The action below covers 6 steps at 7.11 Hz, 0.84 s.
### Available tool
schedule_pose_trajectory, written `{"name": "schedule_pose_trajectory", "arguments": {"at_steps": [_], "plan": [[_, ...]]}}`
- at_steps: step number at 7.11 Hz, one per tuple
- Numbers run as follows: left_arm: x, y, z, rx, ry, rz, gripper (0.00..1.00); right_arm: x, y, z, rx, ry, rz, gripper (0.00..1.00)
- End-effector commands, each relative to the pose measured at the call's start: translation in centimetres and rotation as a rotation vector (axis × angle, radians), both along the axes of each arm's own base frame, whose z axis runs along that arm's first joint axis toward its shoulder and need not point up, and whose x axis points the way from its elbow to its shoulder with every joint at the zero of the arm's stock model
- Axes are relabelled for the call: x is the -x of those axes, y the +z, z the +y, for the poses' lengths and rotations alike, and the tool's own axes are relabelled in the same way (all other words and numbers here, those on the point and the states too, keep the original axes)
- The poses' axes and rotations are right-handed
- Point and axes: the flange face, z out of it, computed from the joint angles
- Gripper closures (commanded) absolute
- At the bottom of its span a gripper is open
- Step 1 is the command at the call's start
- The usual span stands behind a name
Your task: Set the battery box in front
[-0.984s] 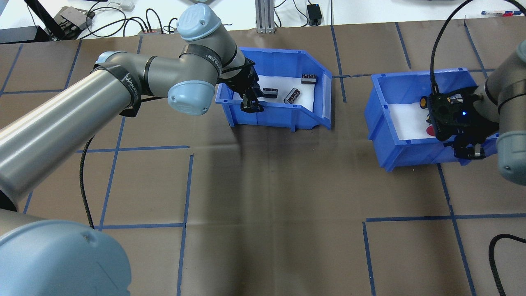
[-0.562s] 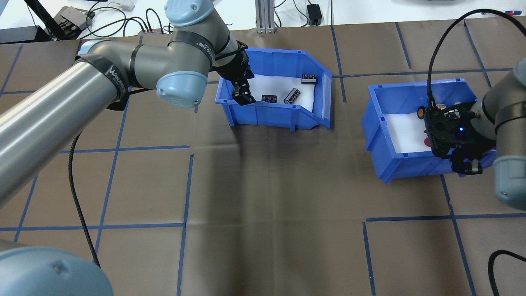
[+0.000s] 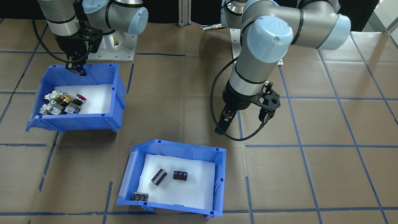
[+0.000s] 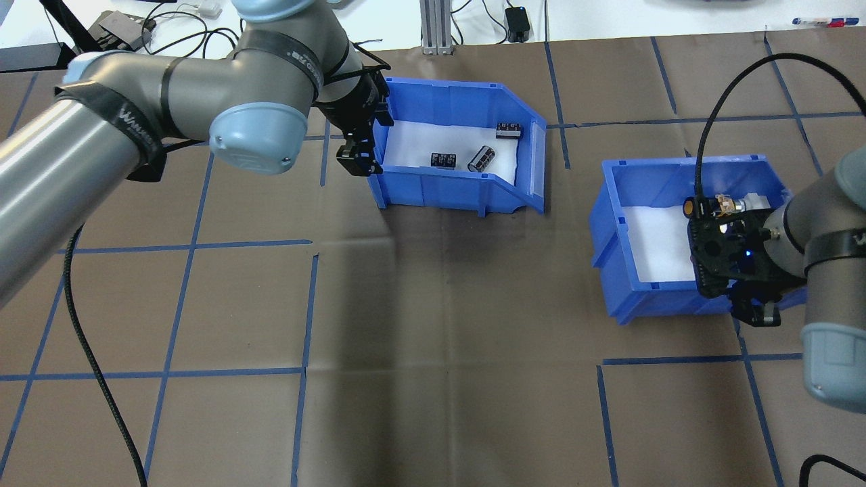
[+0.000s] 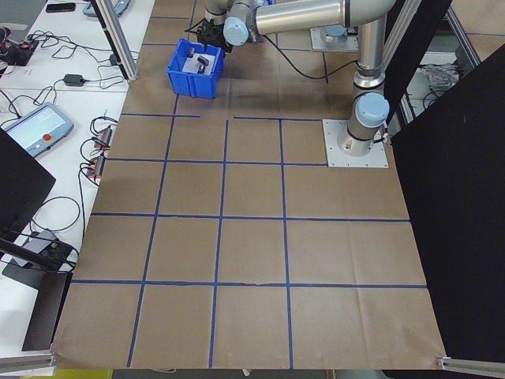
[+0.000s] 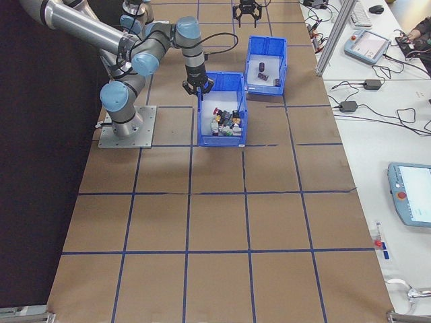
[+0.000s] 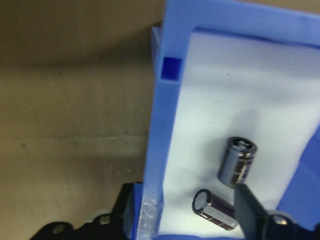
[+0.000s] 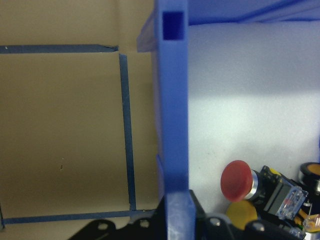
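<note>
You have the battery box [image 4: 460, 186] sitting at the far middle of the table, with three dark cells [image 4: 481, 157] loose on its white foam. Treat it as stiff, light plastic, slick on the brown paper, so expect the cells to roll if you tip it. Its thin wall is your best hold: the left gripper [image 4: 357, 161] is moving up and away from the left wall with its jaws apart. The right gripper [image 4: 756, 310] is clamped on the near wall of the switch bin [image 4: 612, 223]. The left arm's black band reads "WONIK…"; the rest is unreadable.
</note>
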Motion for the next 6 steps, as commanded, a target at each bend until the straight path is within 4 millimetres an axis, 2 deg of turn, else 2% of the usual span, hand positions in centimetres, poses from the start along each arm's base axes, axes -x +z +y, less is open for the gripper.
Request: {"name": "schedule_pose_trajectory", "arguments": {"at_steps": [1, 2, 3, 4, 5, 6], "plan": [[-4.2, 4.0, 3.4, -0.029, -0.371, -0.044, 0.01, -4.4, -0.5, 1.5, 0.002, -0.006, -0.014, 1.0], [-5.1, 5.0, 5.1, -0.021, -0.56, -0.121, 0.01, -6.6, -0.6, 2.2, 0.005, 0.013, -0.011, 1.0], [-5.9, 4.9, 7.4, -0.029, -0.748, -0.171, 0.0, -8.5, -0.7, 2.9, 0.005, 0.0, -0.017, 1.0], [-6.4, 4.2, 10.0, -0.027, -0.862, -0.162, 0.0, -10.8, -0.9, 3.8, 0.005, 0.008, -0.023, 1.0], [-6.9, 3.7, 11.6, -0.02, -0.99, -0.146, 0.0, -12.9, -1.4, 4.5, 0.0, -0.005, -0.03, 1.0], [-7.5, 3.8, 12.2, -0.012, -1.08, -0.143, 0.0, -14.7, -1.9, 5.1, -0.009, -0.002, -0.03, 1.0]]}}
